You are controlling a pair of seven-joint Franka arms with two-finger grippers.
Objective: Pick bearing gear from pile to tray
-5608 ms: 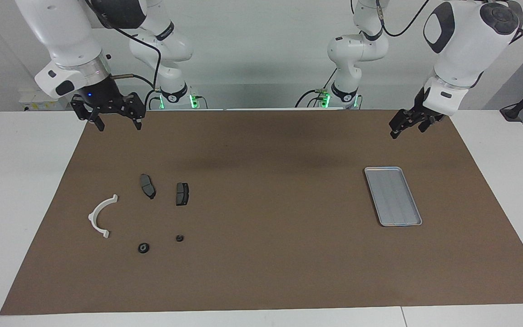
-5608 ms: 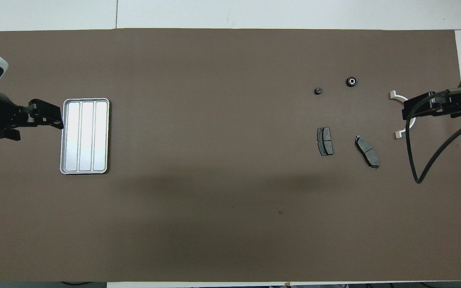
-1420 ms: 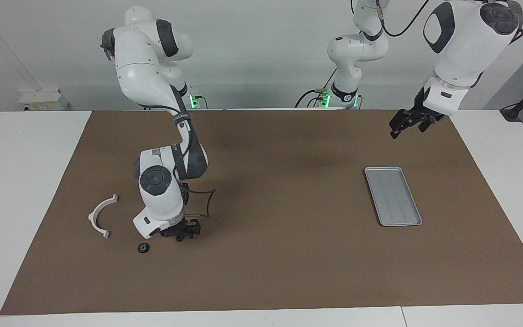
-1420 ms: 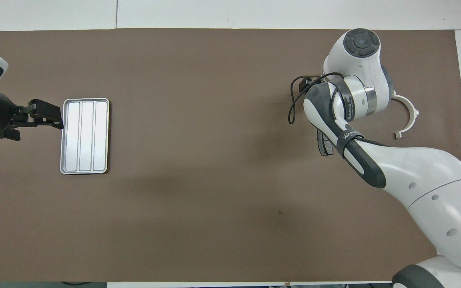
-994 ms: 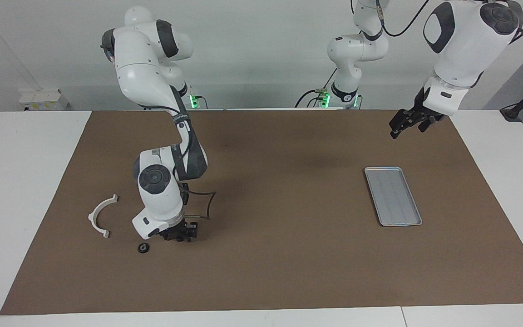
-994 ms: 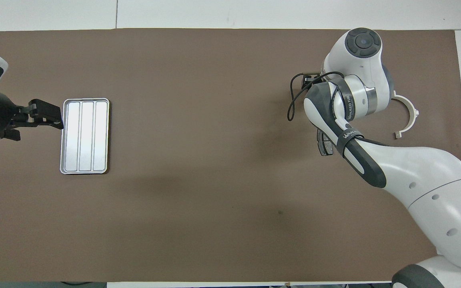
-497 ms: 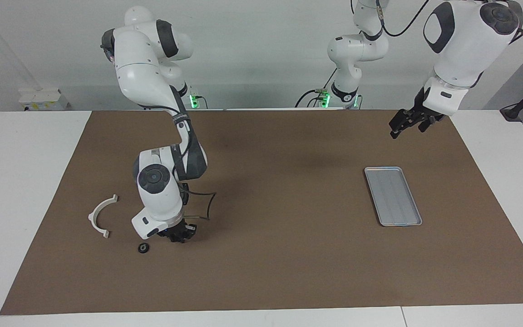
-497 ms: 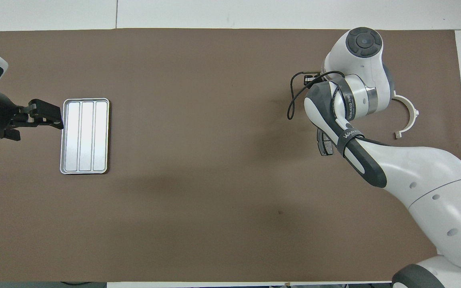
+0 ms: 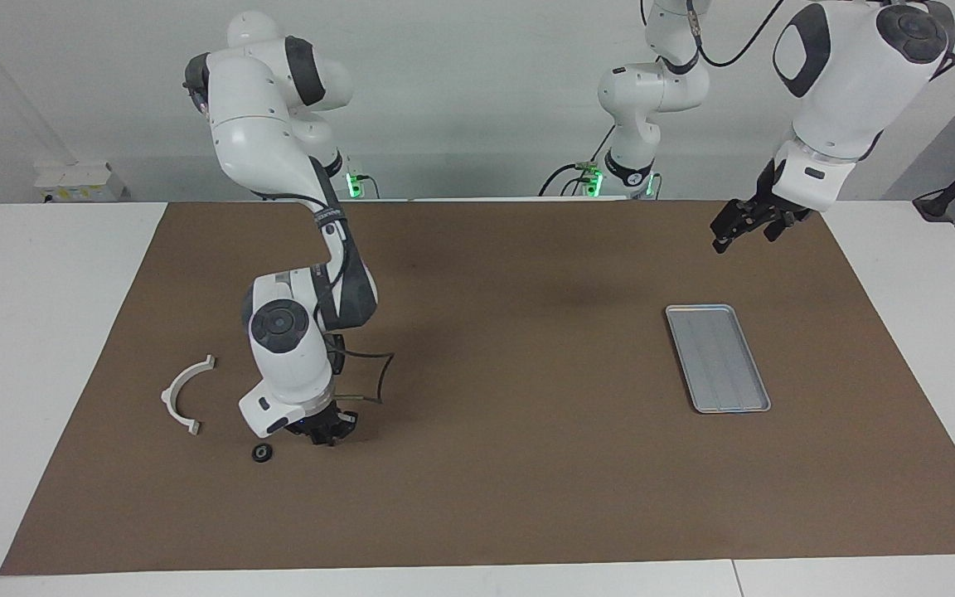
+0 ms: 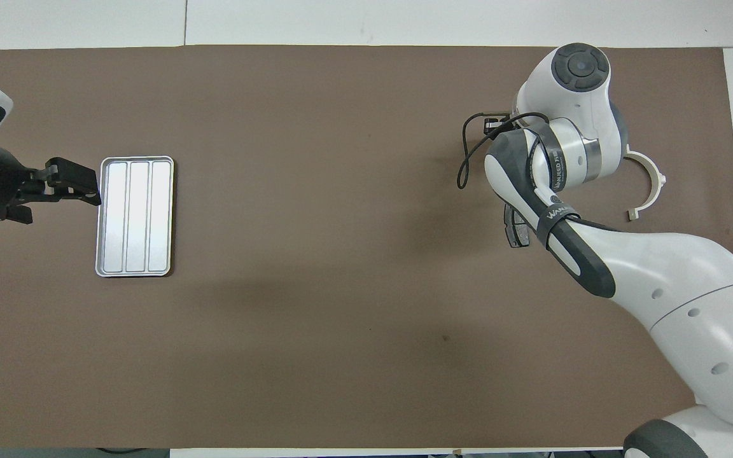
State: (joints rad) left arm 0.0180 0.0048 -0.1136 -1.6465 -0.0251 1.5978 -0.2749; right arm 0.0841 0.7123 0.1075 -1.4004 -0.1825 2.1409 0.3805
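Note:
The pile lies toward the right arm's end of the table. It holds a white curved bracket [image 9: 183, 396], a black round piece [image 9: 261, 452] and a dark brake-pad plate [image 10: 513, 230] that is half covered by the arm. My right gripper [image 9: 327, 433] is down at the mat, beside that round piece, on the spot where a smaller black round piece lay. That smaller piece is hidden under the hand. The silver ribbed tray [image 9: 718, 358] lies toward the left arm's end and holds nothing. My left gripper [image 9: 730, 232] waits in the air, near the tray's long outer side.
A brown mat [image 9: 511, 497] covers most of the white table. The right arm's elbow and cable [image 10: 468, 159] hang over the pile and hide the second brake-pad plate. In the overhead view the bracket [image 10: 649, 184] shows beside the arm's wrist.
The right arm came from its resting place down to the pile. In the last second its hand sank slightly to the mat and looks narrower. The left arm has not moved.

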